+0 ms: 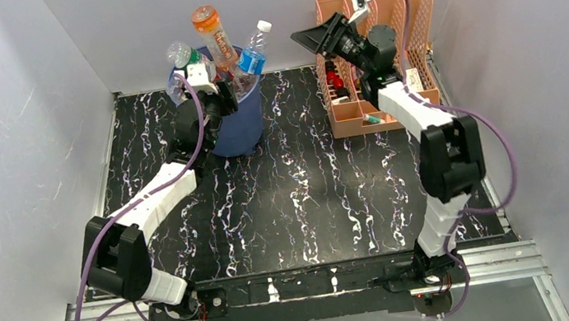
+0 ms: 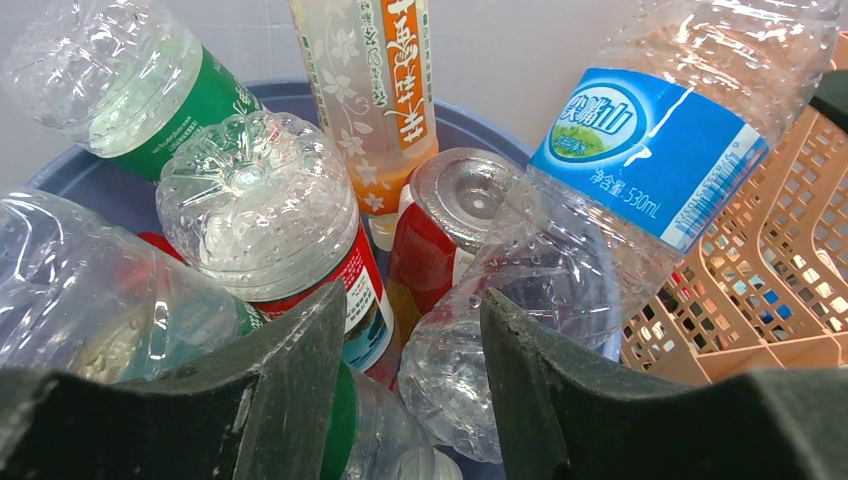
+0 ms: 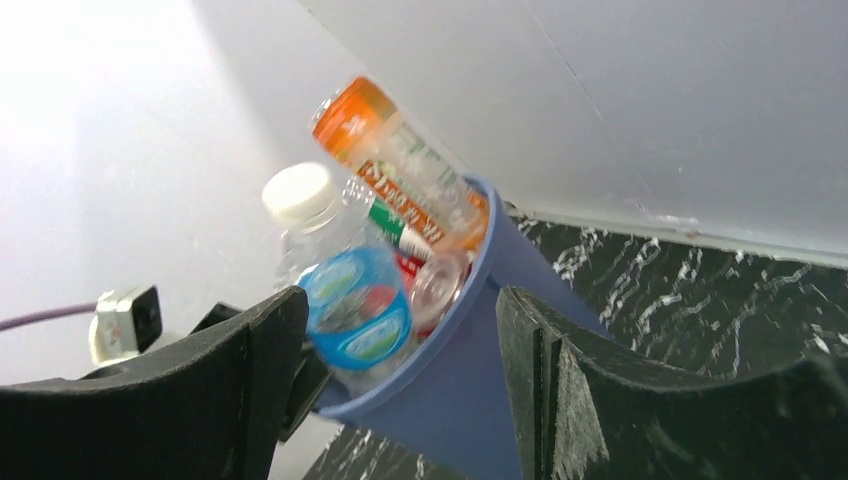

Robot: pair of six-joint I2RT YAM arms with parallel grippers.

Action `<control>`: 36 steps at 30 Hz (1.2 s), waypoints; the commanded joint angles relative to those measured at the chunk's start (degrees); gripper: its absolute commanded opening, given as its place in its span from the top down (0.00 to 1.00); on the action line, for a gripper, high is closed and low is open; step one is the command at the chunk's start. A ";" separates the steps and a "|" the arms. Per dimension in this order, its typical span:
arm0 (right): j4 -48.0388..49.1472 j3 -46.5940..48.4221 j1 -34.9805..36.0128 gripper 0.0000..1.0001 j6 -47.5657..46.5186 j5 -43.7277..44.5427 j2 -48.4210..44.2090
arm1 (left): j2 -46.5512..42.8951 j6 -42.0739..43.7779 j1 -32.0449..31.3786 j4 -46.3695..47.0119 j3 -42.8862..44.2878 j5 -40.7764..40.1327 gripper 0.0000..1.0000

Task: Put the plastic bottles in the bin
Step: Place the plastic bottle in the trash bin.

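The blue bin (image 1: 243, 133) stands at the back of the table, packed with plastic bottles. An orange-capped bottle (image 1: 213, 37), a blue-labelled bottle (image 1: 254, 52) and a green-labelled one (image 1: 183, 55) stick out of its top. My left gripper (image 1: 223, 94) hangs over the bin's near rim, open. In the left wrist view its gripper (image 2: 412, 295) frames the base of the blue-labelled bottle (image 2: 640, 150) without pinching it. My right gripper (image 1: 315, 36) is raised to the right of the bin, open and empty. The right wrist view's gripper (image 3: 400, 295) looks at the bin (image 3: 500, 370) from the side.
A peach slotted organizer (image 1: 404, 20) with small items stands at the back right, under the right arm and close beside the bin (image 2: 90, 180). White walls enclose the black marbled table (image 1: 311, 198) on three sides.
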 commanded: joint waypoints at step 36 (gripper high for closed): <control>2.70 27.12 11.72 1.00 -0.51 -6.77 16.13 | -4.92 -3.06 -0.06 -22.74 7.88 2.87 0.32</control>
